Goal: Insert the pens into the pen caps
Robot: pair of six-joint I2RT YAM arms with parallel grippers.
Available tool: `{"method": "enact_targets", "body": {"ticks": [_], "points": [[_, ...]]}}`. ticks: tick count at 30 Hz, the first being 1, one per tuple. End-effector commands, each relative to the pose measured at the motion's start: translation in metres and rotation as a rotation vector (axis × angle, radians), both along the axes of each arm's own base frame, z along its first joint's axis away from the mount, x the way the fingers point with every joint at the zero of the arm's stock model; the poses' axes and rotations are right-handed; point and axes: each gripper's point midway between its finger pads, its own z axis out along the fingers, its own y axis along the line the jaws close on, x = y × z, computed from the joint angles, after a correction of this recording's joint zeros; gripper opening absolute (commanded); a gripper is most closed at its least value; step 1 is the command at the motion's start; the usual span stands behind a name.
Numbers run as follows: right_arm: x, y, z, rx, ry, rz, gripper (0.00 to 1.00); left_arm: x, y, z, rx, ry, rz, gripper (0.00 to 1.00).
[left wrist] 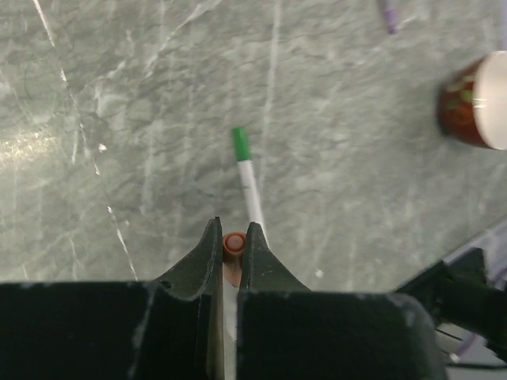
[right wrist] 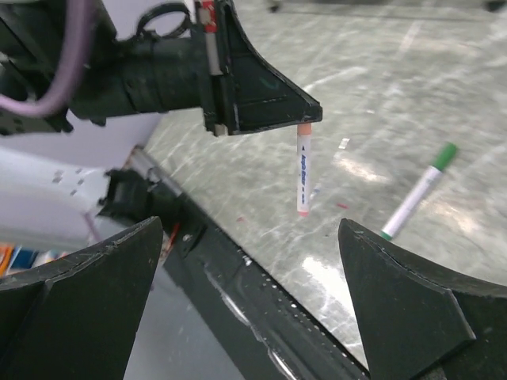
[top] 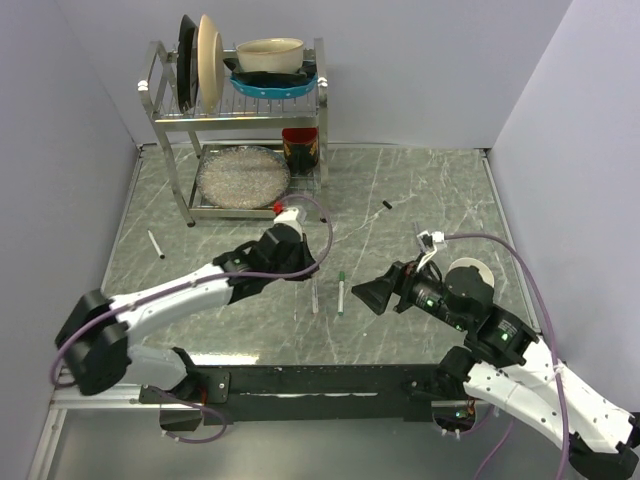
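- Top external view: the dish rack (top: 157,118) holds upright plates (top: 208,60) and a bowl (top: 270,52) above, and a glass dish (top: 242,176) below.
- A red-ended pen (right wrist: 303,170) with a whitish barrel hangs upright; a green-ended pen (top: 341,292) lies on the table (top: 440,200) nearby.
- The left gripper (left wrist: 234,237) is clamped on the red-ended pen's top, its arm stretched forward; the right gripper (top: 362,293) faces it, fingers wide apart.
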Motion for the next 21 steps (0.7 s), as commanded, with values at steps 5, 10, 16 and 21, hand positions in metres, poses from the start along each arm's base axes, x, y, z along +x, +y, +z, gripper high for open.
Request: {"method": "enact_targets", "body": {"ticks": [5, 10, 16, 21], "points": [[0.015, -0.012, 0.015, -0.017, 0.047, -0.127, 1.0, 0.021, -0.033, -0.055, 0.045, 0.082, -0.068, 0.01], [0.012, -0.015, 0.022, -0.02, 0.026, -0.117, 1.0, 0.026, -0.038, -0.096, 0.111, 0.167, -0.04, 0.04], [0.018, -0.029, 0.01, -0.055, 0.063, -0.209, 1.0, 0.04, -0.038, -0.107, 0.132, 0.204, 0.01, 0.14], [0.023, -0.038, -0.007, -0.099, 0.118, -0.277, 1.0, 0.048, -0.036, -0.103, 0.132, 0.228, 0.04, 0.33]]}}
